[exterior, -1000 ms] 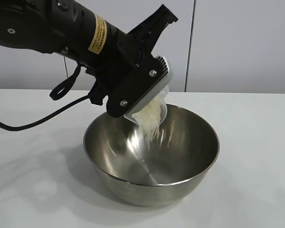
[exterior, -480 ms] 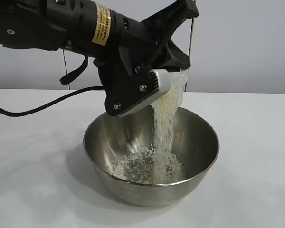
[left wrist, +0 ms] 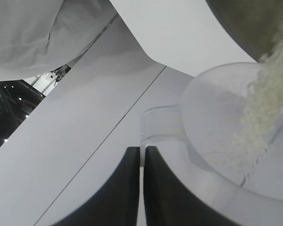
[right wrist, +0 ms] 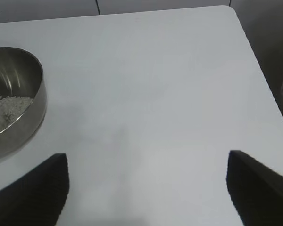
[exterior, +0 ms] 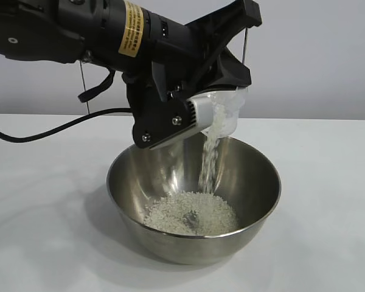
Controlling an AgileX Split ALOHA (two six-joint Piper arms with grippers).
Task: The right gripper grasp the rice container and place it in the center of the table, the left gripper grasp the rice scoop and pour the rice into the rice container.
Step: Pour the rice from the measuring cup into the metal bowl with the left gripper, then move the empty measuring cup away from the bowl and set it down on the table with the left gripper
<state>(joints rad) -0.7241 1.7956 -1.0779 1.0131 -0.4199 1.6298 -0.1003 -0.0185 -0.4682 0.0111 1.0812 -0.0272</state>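
The black left gripper [exterior: 198, 112], jaws shut on the handle of the small clear plastic rice scoop [exterior: 226, 112], holds it tipped mouth-down directly above the wide shiny steel rice container [exterior: 143, 182] at the centre of the white table [exterior: 328, 201]; white rice [exterior: 191, 213] streams into it. The black right gripper [right wrist: 146, 188] hangs wide open and empty to the container's right

Lab test bench: bare white table [exterior: 328, 201], plain grey wall [exterior: 310, 55].
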